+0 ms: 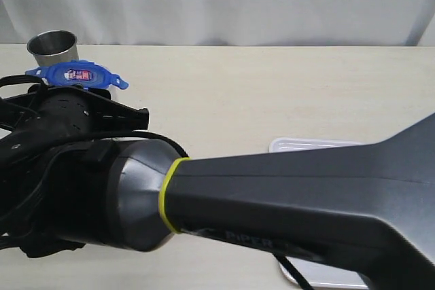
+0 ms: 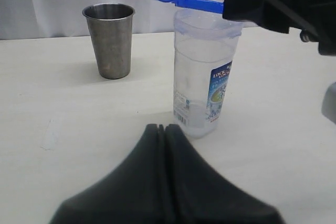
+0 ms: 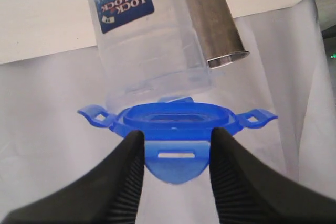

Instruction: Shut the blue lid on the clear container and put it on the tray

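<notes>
Left gripper [image 2: 165,129], pressed together on nothing, sits near the clear container [image 2: 205,72], while my right gripper [image 3: 176,148] pinches the blue lid [image 3: 178,119] by one edge over the container's mouth, at ten o'clock in the exterior view, the metal cup [image 1: 53,44] at its eleven o'clock. I judge capping is in hand: next I must level the lid, press it flush and snap the flaps, then carry the container to the tray [image 1: 306,146] at four o'clock, well apart. The lid looks tilted, flaps splayed and unlatched; the container stands upright, translucent.

surface: pale table [image 1: 272,93] | on it: metal cup [image 2: 110,40], clear container [image 2: 202,77], tray [image 1: 306,145]
</notes>
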Robot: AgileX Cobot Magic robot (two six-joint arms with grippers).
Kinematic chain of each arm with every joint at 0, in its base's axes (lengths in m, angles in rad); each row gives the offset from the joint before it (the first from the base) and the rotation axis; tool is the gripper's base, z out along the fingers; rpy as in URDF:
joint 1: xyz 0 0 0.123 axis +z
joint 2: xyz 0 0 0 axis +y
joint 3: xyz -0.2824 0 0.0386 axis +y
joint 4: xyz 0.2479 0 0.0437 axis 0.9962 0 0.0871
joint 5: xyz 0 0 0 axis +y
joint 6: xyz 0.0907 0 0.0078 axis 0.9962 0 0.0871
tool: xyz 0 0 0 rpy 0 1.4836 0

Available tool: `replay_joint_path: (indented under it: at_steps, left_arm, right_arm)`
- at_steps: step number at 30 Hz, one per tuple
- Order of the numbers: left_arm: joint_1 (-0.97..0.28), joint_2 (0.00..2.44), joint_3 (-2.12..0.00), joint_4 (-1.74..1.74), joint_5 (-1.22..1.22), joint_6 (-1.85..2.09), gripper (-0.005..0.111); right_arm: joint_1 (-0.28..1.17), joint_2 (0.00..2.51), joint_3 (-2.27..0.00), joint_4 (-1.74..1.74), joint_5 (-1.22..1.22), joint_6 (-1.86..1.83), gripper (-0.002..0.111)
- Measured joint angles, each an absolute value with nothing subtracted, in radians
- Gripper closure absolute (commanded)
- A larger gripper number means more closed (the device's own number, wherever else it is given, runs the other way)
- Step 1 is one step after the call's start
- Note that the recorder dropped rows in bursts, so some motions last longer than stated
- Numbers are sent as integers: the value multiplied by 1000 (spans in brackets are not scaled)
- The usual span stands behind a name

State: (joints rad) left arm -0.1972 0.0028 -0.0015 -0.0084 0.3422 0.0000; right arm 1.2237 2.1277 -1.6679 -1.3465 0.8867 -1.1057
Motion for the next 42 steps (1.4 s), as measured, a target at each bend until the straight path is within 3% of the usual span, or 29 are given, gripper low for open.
replay_joint_path:
  at_steps: [27, 35, 42]
  left_arm:
    - [-197, 3, -1, -8, 342, 0, 107]
    - [-197, 3, -1, -8, 342, 0, 107]
    - [-197, 3, -1, -8, 342, 0, 107]
  right_arm:
    - [1199, 2150, -1668, -1336, 859, -1109, 103]
    - [1199, 2150, -1668, -1340, 861, -1130, 84]
    - [1199, 2150, -1668, -1305, 863, -1150, 52]
